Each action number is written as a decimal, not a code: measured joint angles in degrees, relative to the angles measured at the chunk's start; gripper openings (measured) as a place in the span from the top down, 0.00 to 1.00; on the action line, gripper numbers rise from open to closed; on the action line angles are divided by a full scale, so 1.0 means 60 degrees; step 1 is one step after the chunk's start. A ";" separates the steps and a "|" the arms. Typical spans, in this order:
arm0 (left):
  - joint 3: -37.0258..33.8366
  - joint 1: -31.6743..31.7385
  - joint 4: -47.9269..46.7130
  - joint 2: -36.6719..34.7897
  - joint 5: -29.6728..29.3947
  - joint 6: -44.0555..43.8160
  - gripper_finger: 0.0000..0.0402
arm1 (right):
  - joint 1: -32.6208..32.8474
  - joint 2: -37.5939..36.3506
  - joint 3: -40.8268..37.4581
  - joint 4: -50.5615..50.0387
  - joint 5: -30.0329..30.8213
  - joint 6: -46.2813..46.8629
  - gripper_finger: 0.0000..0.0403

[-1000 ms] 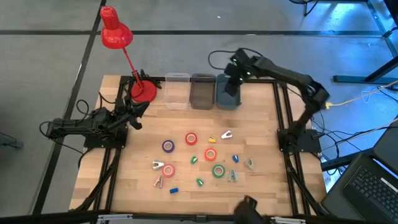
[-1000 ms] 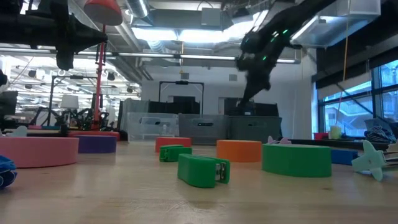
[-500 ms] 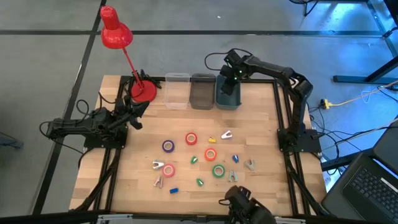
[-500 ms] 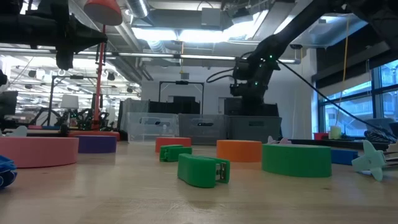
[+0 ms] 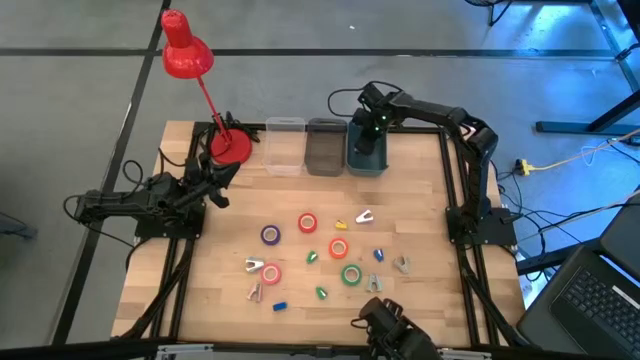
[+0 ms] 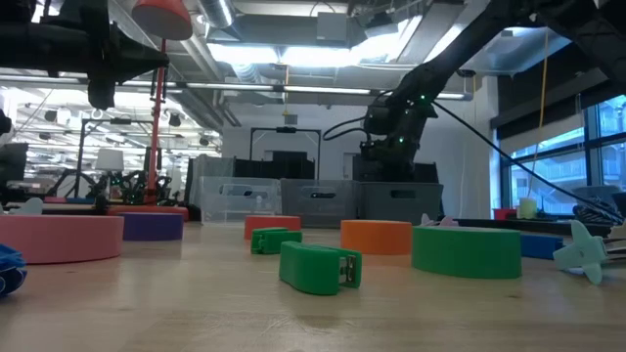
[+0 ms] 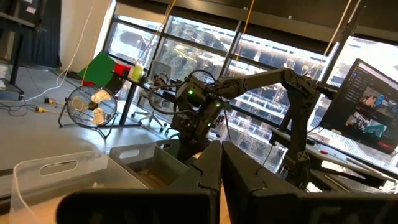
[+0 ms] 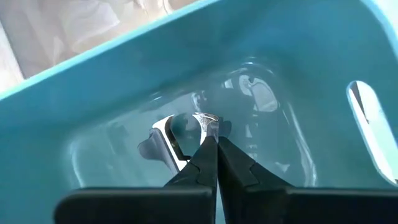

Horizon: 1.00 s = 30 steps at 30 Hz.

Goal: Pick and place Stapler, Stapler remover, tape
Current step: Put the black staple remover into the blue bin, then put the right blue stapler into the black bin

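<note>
My right gripper (image 5: 367, 140) reaches down into the blue bin (image 5: 380, 165) at the table's far edge, shut on a staple remover (image 8: 166, 132) with grey metal claws. My left gripper (image 5: 222, 172) waits shut over the table's left side, touching nothing. On the table's middle lie tape rolls: red-orange (image 5: 307, 223), purple (image 5: 270, 235) and green (image 5: 350, 274). Around them lie more staple removers (image 5: 364, 215) and small staplers such as the green one (image 6: 320, 267). My right gripper pinches the staple remover between its two fingertips (image 8: 205, 152), coming from above and pointing down into the blue bin. The metal claws (image 8: 205, 118) stick out just past the fingertips. Its shadow falls on the bin's floor; whether it touches the floor, I cannot tell.
A clear bin (image 5: 284, 146) and a grey bin (image 5: 325, 147) stand left of the blue one along the far edge. A red desk lamp (image 5: 228, 145) stands at the far left corner. A dark object (image 5: 390, 325) shows at the near edge.
My right arm has folded in from the table's right, and its gripper has gone down over the blue bin and into it, staying shut. The dark object at the near edge has shifted slightly left.
</note>
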 joint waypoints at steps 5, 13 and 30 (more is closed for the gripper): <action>0.0000 -0.0004 0.0000 -0.0001 0.0004 -0.0086 0.99 | -0.0018 0.0000 0.0000 -0.0097 0.0030 0.0144 0.91; 0.0000 -0.0004 0.0007 -0.0001 0.0139 -0.0573 0.99 | -0.0033 -0.0037 0.0677 -0.0924 0.0034 0.0199 0.67; 0.0000 -0.0003 0.0010 -0.0001 0.1682 -0.0693 0.98 | 0.2395 -0.4334 0.1474 -0.3681 -0.2309 0.1982 0.64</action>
